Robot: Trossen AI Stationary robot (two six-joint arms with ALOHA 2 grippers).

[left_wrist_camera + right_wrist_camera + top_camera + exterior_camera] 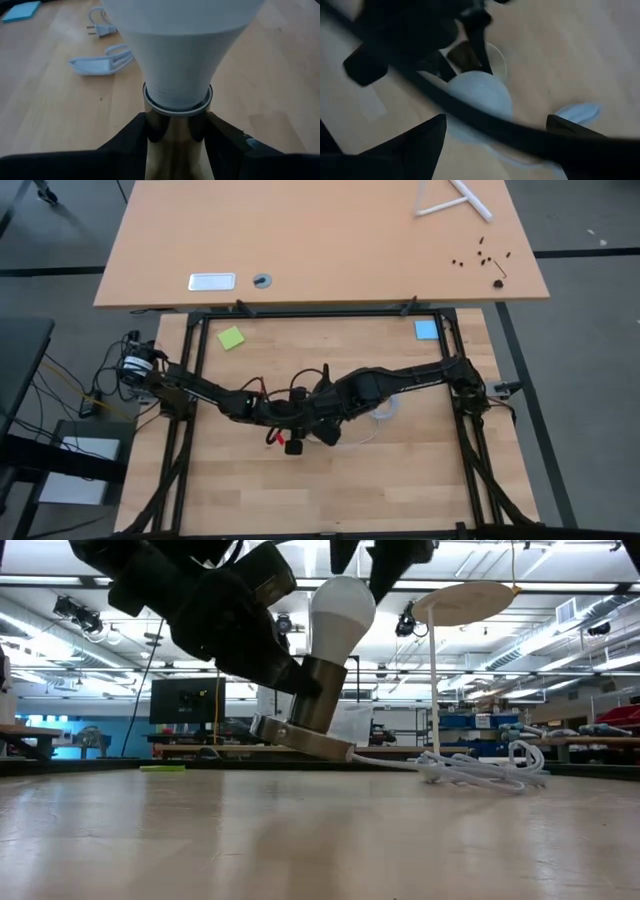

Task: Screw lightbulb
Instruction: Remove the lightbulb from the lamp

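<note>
On the pale wooden table (300, 830) a white cord (480, 768) lies coiled, with a workshop room of benches and ceiling lights beyond. The left gripper (176, 127), reaching in low from the left, pinches the metal socket (318, 695) tilted above its disc base (300, 738). The white lightbulb (340, 605) sits in the socket, and the right gripper (492, 125) hangs spread wide just above it.

The lightbulb (341, 608) was frosted white above a shiny metallic socket (318, 695), and the cord (480, 765) was white. A green note (231, 338) and a blue note (426, 330) lay on the pale wood table (420, 480), at about eleven and one o'clock.
</note>
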